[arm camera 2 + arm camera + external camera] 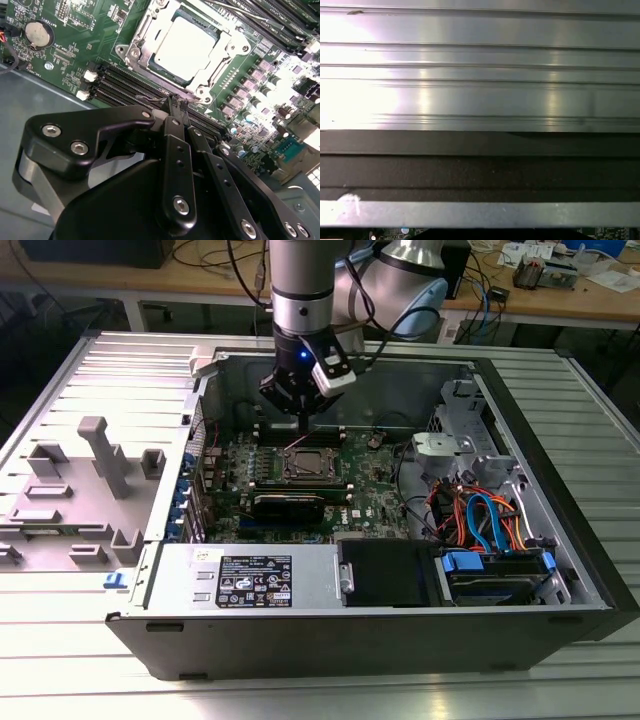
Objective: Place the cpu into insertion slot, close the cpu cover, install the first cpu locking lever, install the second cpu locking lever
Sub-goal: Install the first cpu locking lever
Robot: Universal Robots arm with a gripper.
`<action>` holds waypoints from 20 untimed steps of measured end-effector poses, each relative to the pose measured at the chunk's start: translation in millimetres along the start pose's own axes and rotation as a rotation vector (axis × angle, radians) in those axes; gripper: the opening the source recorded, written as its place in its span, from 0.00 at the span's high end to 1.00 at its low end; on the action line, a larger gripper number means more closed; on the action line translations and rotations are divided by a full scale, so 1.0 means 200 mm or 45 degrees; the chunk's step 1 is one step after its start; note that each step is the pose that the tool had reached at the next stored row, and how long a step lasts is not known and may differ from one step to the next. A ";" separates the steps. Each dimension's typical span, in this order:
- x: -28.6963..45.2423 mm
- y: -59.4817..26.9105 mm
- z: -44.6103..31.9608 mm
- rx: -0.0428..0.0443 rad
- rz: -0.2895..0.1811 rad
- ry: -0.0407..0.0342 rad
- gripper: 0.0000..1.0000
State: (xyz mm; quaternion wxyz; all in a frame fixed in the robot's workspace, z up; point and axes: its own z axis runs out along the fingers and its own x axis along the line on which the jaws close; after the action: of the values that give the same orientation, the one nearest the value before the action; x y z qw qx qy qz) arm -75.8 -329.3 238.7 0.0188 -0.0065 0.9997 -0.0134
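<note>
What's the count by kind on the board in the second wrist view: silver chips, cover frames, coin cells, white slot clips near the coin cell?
Flat square dull-silver cpu: 1
Silver-grey metal cpu cover frame: 1
Round silver coin cell: 1
Small white clips at the black slot ends near that cell: 2
Total: 5

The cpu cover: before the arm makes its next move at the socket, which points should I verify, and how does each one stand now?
1. The cpu lies flat in the insertion slot: ok.
2. The cpu cover is down around it: ok.
3. The gripper is at the slot's edge, shut: ok.
4. The wire lever is caught between the fingertips: cannot tell.
5. The wire lever is latched: cannot tell.
</note>
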 end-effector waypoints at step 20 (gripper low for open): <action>-0.044 0.026 0.053 0.000 0.000 0.0001 0.89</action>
State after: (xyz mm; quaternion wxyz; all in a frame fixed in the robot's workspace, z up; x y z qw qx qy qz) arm -66.7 -324.3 228.3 0.0187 -0.0065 0.9997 -0.0134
